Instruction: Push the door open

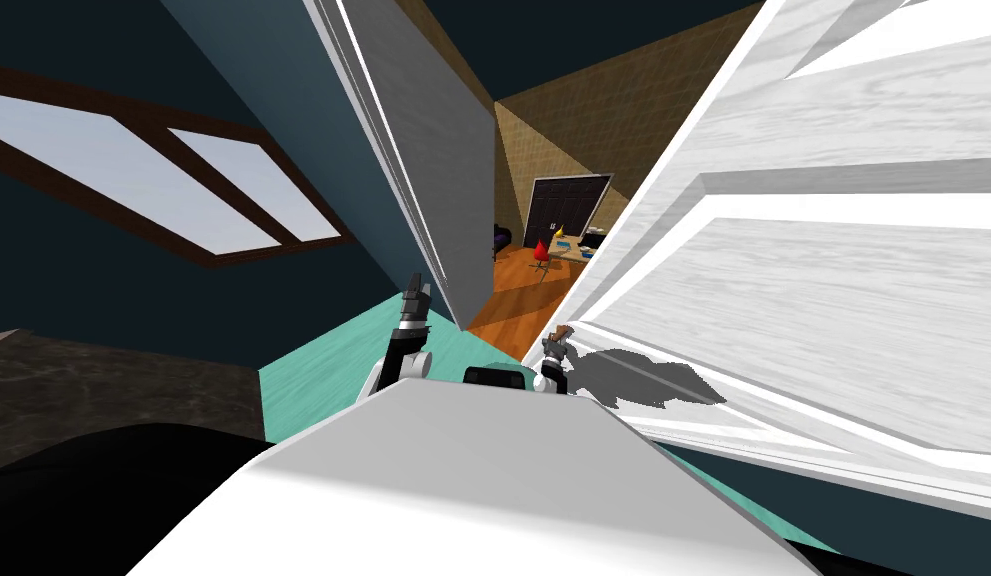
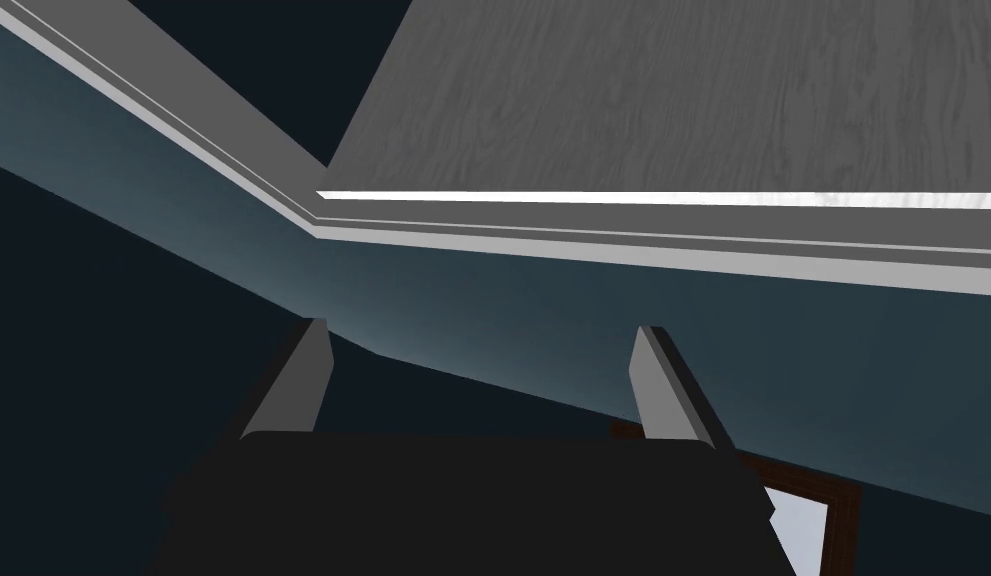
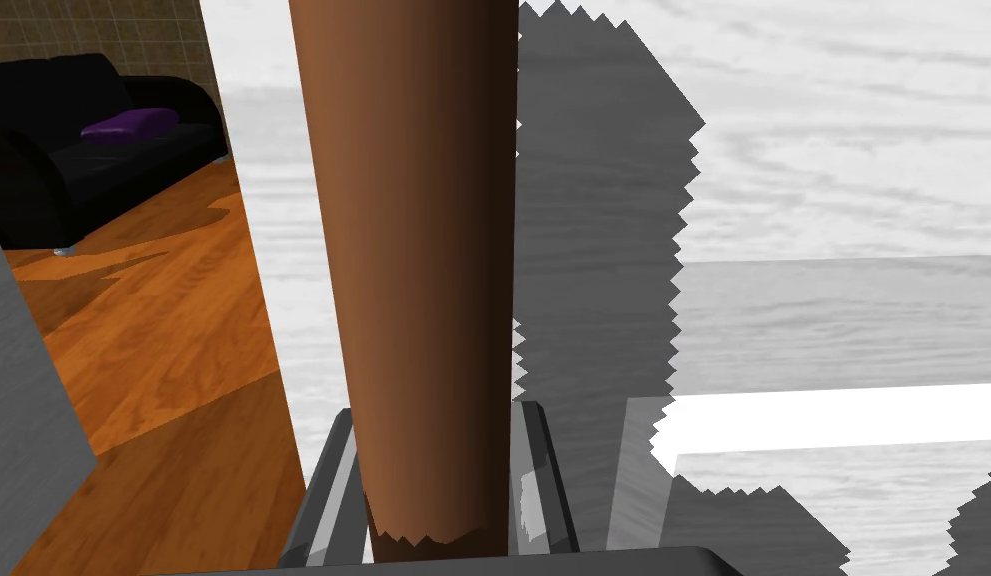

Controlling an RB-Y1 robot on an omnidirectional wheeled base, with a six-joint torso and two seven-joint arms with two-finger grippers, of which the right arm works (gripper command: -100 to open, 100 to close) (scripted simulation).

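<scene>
- Window [image 1: 183, 190], dark brown frame, in dark wall far left.
- Left gripper [image 1: 416, 296] raised just beside grey door frame [image 1: 423, 150], over teal floor [image 1: 323, 370]; jaws apart, nothing btwn them; wrist view faces frame trim [image 2: 623, 235] and the wall.
- Gap btwn frame and door: orange wood floor [image 1: 508, 300], tabletop [image 1: 568, 248] w/ small items far back; black sofa [image 3: 83, 150] w/ purple cushion [image 3: 128, 125].
- Right gripper [image 1: 558, 342] at door's free edge; jaws clamped on brown cylindrical object [image 3: 413, 250], pressing both sides.
- Door [image 1: 833, 250]: white, panelled, wood-grain, ajar, fills right side; gripper's shadow [image 1: 643, 380] on its lower panel.
</scene>
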